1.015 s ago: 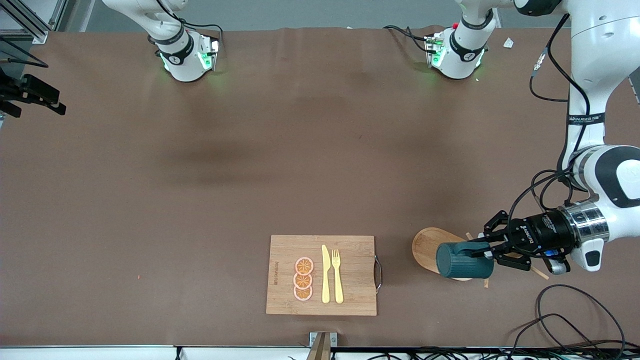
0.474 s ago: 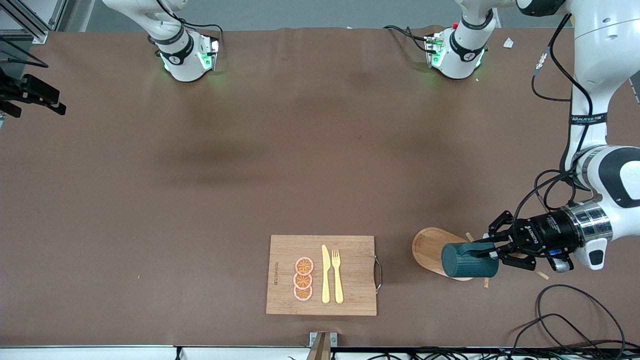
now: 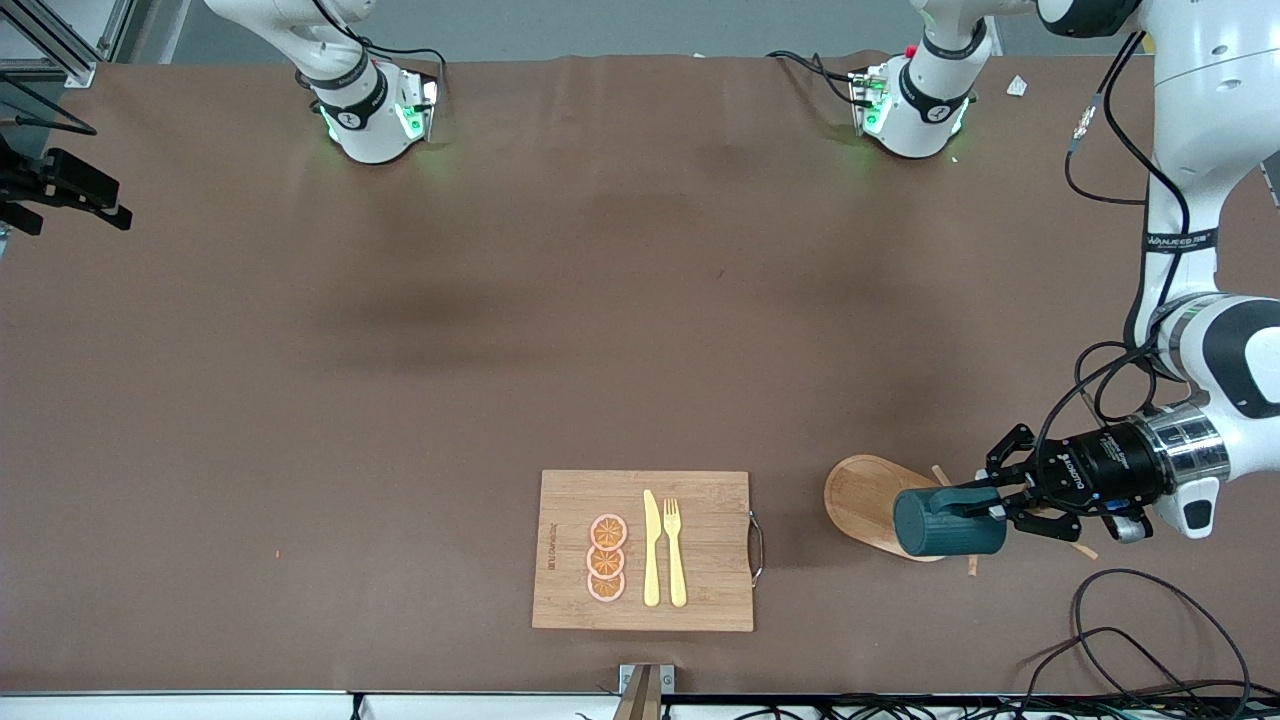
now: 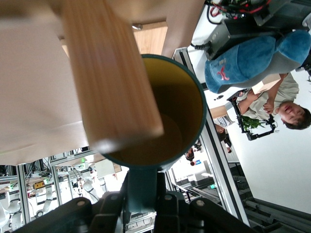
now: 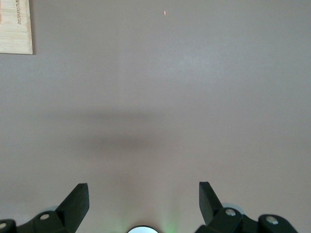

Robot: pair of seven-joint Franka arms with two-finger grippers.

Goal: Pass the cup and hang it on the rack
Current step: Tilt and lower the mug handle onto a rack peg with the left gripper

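Cup [image 3: 948, 523]: dark teal, lying sideways in the air over the rack [image 3: 862, 497], handle clamped in the left pincer [image 3: 985, 505].
Right pincer [image 5: 143, 200]: spread wide, empty, waiting above bare counter [image 3: 500, 330].
Risk: the thin handle grip may twist, so the handle could miss a peg and tip the rack.
Surface: brown covering; cutting board [image 3: 643, 550] nearby.
Room: cluttered workshop.

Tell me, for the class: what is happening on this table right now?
The left gripper is shut on the handle of the cup, holding it on its side over the rack at the left arm's end of the table. In the left wrist view a wooden part of the rack crosses the cup's mouth, so hanging looks under way but not finished. The right gripper waits open over bare table. A board with cutlery lies untouched.
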